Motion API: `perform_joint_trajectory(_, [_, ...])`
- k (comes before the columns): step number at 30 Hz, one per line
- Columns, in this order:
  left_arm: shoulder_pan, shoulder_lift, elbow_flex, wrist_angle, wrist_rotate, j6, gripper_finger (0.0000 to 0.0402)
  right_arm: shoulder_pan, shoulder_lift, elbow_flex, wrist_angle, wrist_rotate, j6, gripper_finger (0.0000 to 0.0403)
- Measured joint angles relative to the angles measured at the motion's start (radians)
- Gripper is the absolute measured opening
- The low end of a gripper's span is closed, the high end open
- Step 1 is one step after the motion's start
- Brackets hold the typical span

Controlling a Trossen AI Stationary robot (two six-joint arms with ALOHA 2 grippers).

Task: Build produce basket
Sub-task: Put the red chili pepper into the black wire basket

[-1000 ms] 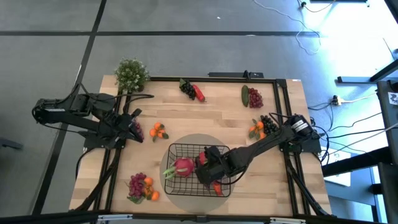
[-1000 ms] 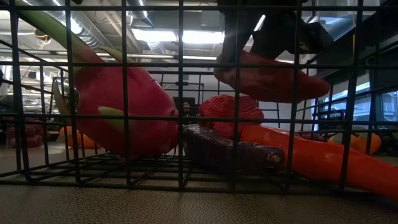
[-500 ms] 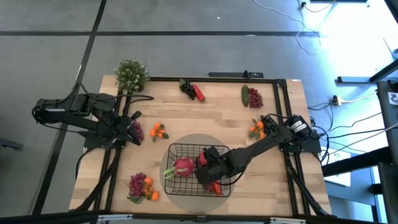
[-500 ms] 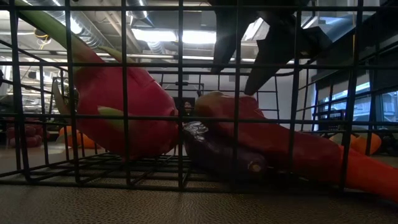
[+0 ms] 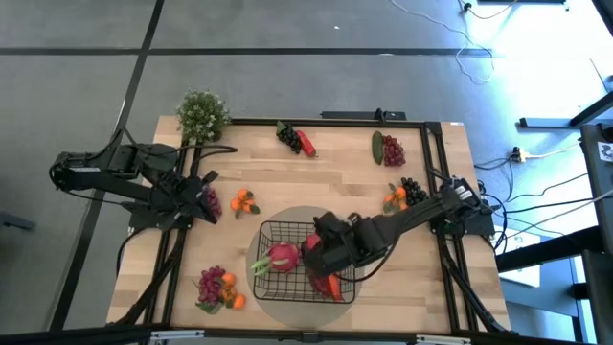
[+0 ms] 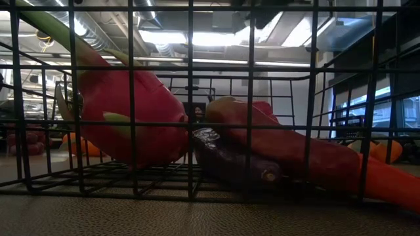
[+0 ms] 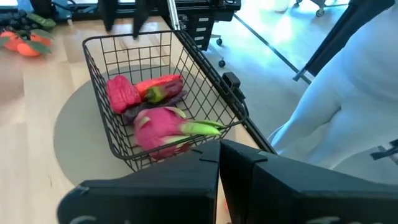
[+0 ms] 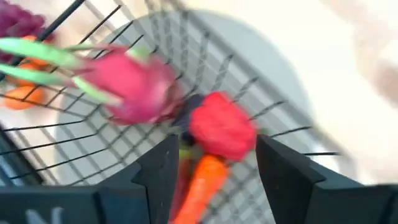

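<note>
Wooden table [image 5: 316,187] bears basket [image 5: 273,231], scattered produce [image 5: 217,286].

Robotics lab: wooden counter [image 5: 316,182] in metal frame, grey concrete floor [image 5: 287,67], loose cables [image 5: 479,57], exposed ceiling ducts [image 6: 164,49], strip lights [image 6: 190,38].

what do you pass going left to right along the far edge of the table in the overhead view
potted plant → dark grapes with a red pepper → green cucumber → red grapes
</note>
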Motion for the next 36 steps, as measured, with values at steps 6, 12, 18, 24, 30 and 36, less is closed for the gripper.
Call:
perform_joint_trajectory(6, [0.0, 0.0, 0.0, 0.046, -0.003, -0.008, 0.0, -0.007, -0.001, 0.147, -0.165, 0.073, -0.101, 0.0197])
perform_joint_trajectory(12, [0.0, 0.0, 0.0, 0.094, -0.032, -0.024, 0.0, -0.052, -0.001, 0.204, -0.336, 0.08, -0.118, 0.0197])
perform_joint_trajectory(18, [0.001, 0.001, 0.001, 0.105, -0.348, -0.096, 0.0, -0.119, -0.035, 0.212, -0.329, 0.037, -0.305, 0.0197])
perform_joint_trajectory(24, [0.001, 0.044, 0.061, 0.087, -0.558, -0.103, 0.0, -0.186, -0.113, 0.201, -0.323, 0.037, -0.487, 0.0197])
perform_joint_trajectory(30, [0.001, 0.114, 0.141, 0.065, -0.73, -0.174, 0.0, -0.259, -0.248, 0.1, -0.322, 0.045, -0.559, 0.0197])
perform_joint_trajectory(36, [0.001, 0.147, 0.172, -0.009, -0.872, -0.283, 0.0, -0.383, -0.372, -0.132, -0.3, -0.066, -0.528, 0.0197])
